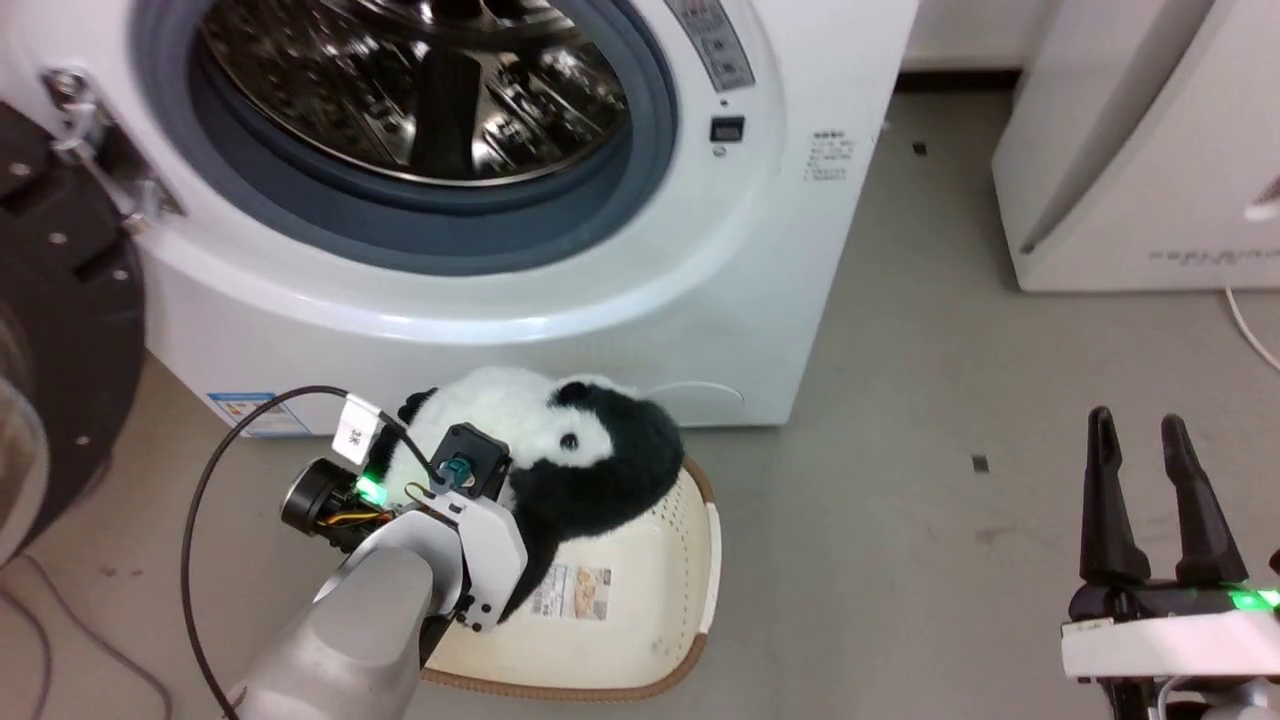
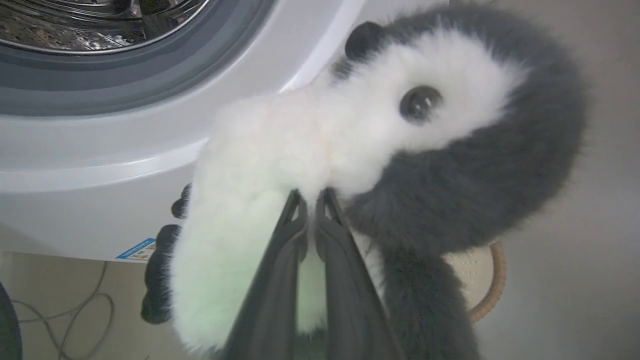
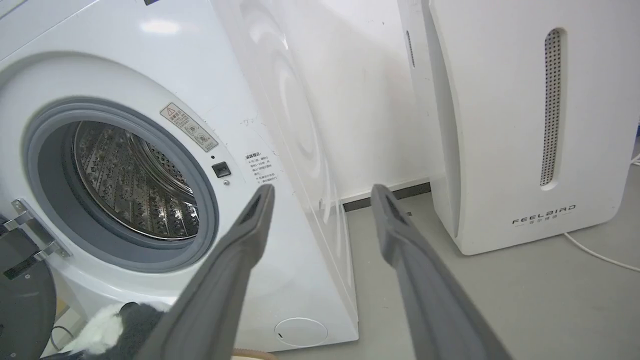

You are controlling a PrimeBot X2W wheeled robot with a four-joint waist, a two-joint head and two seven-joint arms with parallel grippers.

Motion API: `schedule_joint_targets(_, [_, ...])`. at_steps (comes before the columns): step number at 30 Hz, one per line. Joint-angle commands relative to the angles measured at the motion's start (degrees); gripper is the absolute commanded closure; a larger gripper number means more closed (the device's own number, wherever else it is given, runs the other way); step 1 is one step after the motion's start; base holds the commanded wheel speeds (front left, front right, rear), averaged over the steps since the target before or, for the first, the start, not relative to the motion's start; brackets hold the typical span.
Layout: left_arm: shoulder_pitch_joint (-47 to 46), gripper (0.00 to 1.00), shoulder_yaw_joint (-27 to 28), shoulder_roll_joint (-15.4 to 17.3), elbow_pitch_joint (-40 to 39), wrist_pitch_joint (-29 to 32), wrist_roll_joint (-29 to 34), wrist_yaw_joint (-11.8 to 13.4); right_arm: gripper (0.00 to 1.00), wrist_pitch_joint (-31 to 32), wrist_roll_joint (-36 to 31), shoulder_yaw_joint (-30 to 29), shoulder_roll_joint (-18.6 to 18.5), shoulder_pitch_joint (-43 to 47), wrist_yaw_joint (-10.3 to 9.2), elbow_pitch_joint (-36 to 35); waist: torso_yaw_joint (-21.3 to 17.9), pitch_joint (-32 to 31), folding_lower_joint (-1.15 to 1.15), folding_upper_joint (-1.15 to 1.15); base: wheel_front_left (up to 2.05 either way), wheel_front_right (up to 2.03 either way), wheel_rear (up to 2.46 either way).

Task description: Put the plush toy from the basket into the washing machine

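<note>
Head view: the plush toy (image 1: 560,450) sits over the far end of the basket (image 1: 660,570), just in front of the washing machine (image 1: 700,300); cannot tell whether any part of it touches the basket
Left gripper (image 2: 310,192): fingers (image 2: 270,300) pressed almost together, pinching white fur near the toy's middle, where the white body meets the dark part
Right gripper (image 1: 1136,420): fingers spread, nothing between them, well above the floor (image 1: 950,400), well apart from toy and basket
Toy's long axis: lies across the left fingers in the left wrist view, white bulk to lower left, head and eye to upper right
Key relation: drum (image 1: 420,90) mouth lies above and beyond the toy; from the left fingertips it is up and to the left, with the washer's white front below the seal (image 1: 650,150) in between
Door (image 1: 60,330): swung open on the robot's left
Nearer arm: left, already holding; the right points toward the FEELBIRD appliance (image 3: 525,125)
Step, as judged: grasp made, carry under way, insertion not yet done
Next move calls for: raising the toy above the seal's lower lip, then pushing forward
Risk: thin pinch on fur may slip; a dangling limb may snag the seal
</note>
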Motion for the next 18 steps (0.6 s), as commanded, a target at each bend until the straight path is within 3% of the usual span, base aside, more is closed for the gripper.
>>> schedule_joint_targets(1, [0.63,1.0,0.64,0.52,-1.55,-0.66,-0.3,0.86,0.0,-0.25,-0.43,-0.13,0.06,0.88,-0.04,0.02,1.12,-1.58,0.01,0.0,0.0,0.0,0.0])
schedule_joint_targets(9, [3.94,1.0,5.38,5.59,-16.7,-0.72,0.17,6.09,0.0,-0.25,-0.46,0.24,0.06,1.92,-0.04,-0.17,1.73,-2.55,0.01,0.0,0.0,0.0,0.0])
schedule_joint_targets(18, [4.19,1.0,11.76,10.14,-28.35,-0.72,1.14,9.84,0.0,-0.25,-0.64,1.16,0.06,1.02,-0.04,-0.7,0.35,-0.2,0.01,0.0,0.0,0.0,0.0])
